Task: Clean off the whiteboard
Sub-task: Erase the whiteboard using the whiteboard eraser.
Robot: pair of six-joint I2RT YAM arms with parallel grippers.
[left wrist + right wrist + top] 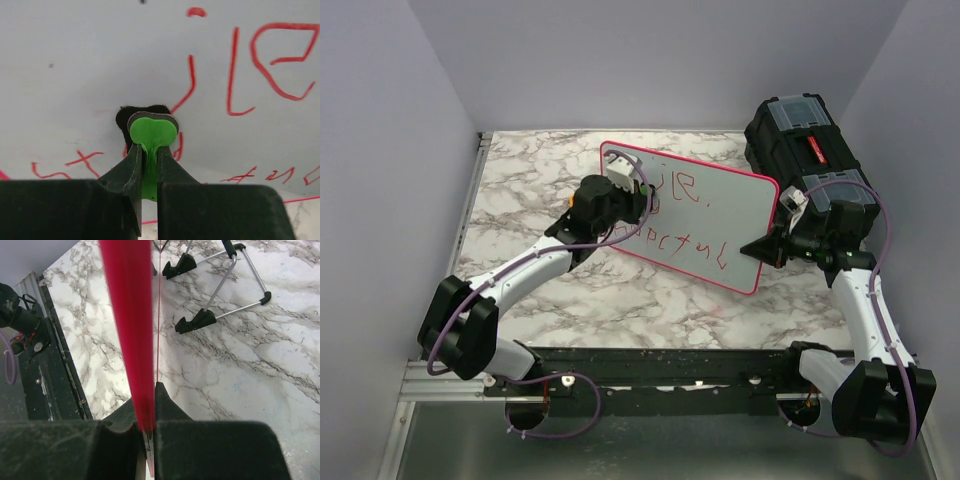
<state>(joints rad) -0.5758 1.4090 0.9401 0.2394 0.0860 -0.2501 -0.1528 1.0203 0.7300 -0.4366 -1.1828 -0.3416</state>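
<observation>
The whiteboard (740,205) stands tilted mid-table, white with a pink-red rim and red handwriting (685,240). My left gripper (642,192) is at its upper left part, shut on a green eraser (152,131) whose black felt pad presses against the board face (75,65), over red strokes. The board's top left area looks wiped. My right gripper (767,243) is at the board's right edge; in the right wrist view it (147,405) is shut on the pink-red rim (127,315).
A black toolbox (807,150) stands at the back right, just behind my right arm. The board's wire stand with black feet (200,320) rests on the marble tabletop (530,190). Grey walls enclose the table on three sides.
</observation>
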